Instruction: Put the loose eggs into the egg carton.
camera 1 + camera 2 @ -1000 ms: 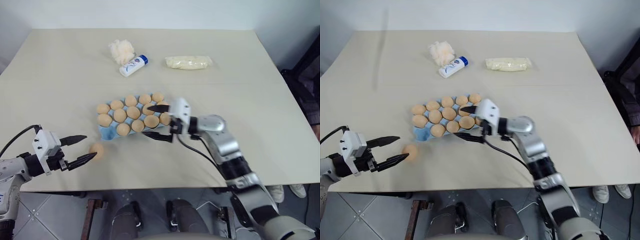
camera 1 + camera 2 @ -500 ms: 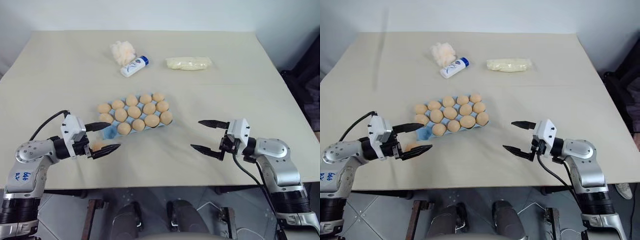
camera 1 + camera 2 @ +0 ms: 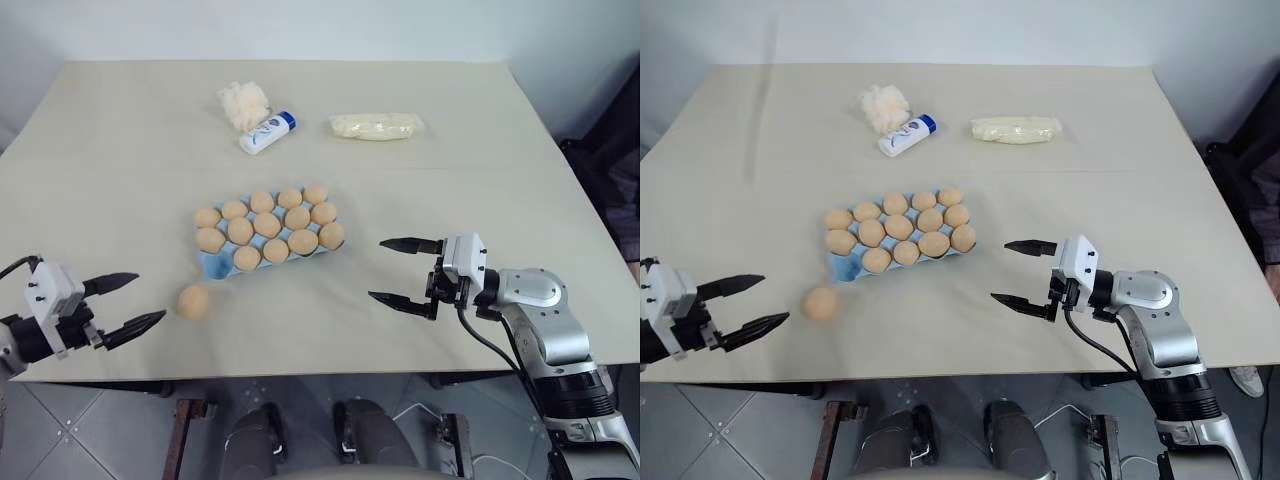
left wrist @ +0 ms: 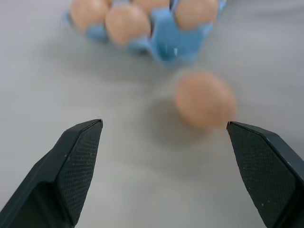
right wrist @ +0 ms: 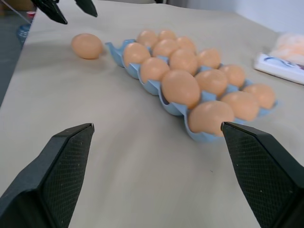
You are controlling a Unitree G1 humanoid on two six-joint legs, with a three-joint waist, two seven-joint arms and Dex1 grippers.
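Missed the last egg, backing my left arm off

Left end effector wide and empty now, pulled back left; right end effector wide too. Loose egg still on the table, just near-left of the egg carton; one corner cup unfilled.

egg carton full | loose egg beside it

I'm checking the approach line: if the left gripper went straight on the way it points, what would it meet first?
Probably the loose egg on the table: the open left gripper points at it. Beyond it lies the egg carton's empty corner cup. Depth is uncertain.
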